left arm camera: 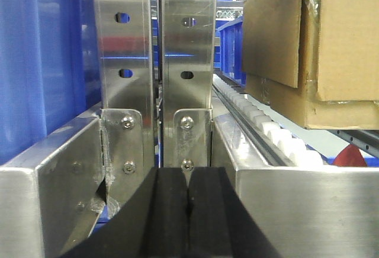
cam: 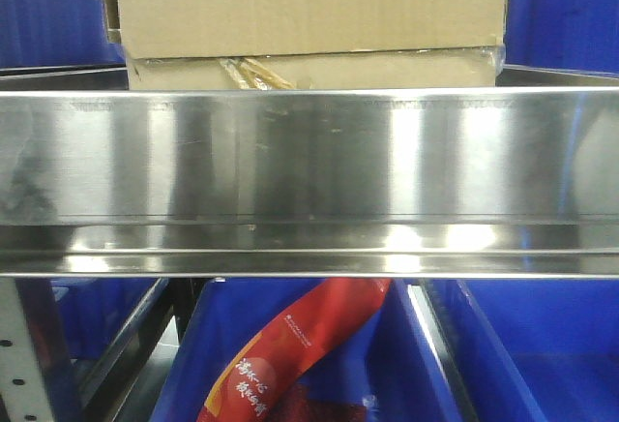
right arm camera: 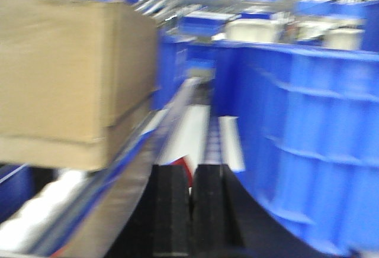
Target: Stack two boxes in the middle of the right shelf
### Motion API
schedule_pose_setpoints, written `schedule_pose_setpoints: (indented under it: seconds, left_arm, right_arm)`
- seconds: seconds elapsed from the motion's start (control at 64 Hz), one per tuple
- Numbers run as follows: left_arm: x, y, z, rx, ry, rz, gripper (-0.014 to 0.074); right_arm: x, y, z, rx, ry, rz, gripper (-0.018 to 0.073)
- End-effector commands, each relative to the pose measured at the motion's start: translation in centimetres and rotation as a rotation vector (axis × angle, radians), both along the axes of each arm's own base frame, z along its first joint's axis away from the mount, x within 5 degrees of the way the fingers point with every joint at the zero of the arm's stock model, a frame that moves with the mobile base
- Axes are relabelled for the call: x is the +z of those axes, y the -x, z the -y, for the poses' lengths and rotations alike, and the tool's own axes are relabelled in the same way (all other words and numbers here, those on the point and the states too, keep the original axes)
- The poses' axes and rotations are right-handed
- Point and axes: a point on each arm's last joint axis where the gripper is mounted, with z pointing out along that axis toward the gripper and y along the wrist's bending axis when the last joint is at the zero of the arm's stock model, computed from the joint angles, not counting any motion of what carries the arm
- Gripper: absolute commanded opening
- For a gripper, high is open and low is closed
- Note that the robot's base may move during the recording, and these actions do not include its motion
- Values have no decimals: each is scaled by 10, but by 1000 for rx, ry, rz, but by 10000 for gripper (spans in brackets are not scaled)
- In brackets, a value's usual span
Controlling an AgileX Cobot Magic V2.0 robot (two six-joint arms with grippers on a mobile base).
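Front view, upper left: blue bins (cam: 44, 15) behind the shelf. Top centre: tall wide box (cam: 305, 1) stacked directly on thin flat box (cam: 319, 71), crumpled yellowish tape scrap (cam: 256, 74) on the lower one's face, left of centre. Across the middle: broad reflective steel lip of the shelf level (cam: 309, 165), both boxes resting behind it. Lower centre: red packet (cam: 290, 354) with white Chinese characters, too small to read, lying in a blue bin below.

Left wrist view, bottom centre: left gripper (left arm camera: 188, 210), black pads pressed together, nothing between; perforated steel uprights (left arm camera: 154, 45) beyond; white rollers (left arm camera: 278, 134) and the stacked boxes at right.

Right wrist view, blurred: right gripper (right arm camera: 190, 210) at bottom centre, pads nearly touching, empty; boxes at left, blue bin at right.
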Motion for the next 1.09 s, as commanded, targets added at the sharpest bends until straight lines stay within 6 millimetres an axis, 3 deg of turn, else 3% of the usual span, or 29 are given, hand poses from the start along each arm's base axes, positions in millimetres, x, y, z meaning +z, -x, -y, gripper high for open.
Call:
schedule_pose_setpoints:
  seconds: [0.0, 0.172, 1.079]
  left_arm:
    - [2, 1, 0, 2, 6, 17, -111]
    - [2, 1, 0, 2, 6, 17, -111]
    - [2, 1, 0, 2, 6, 17, -111]
  right_arm:
    - [-16, 2, 4, -54, -28, 50, -162]
    - [-62, 1, 5, -81, -56, 29, -162]
    - [-64, 1, 5, -79, -46, -2, -162]
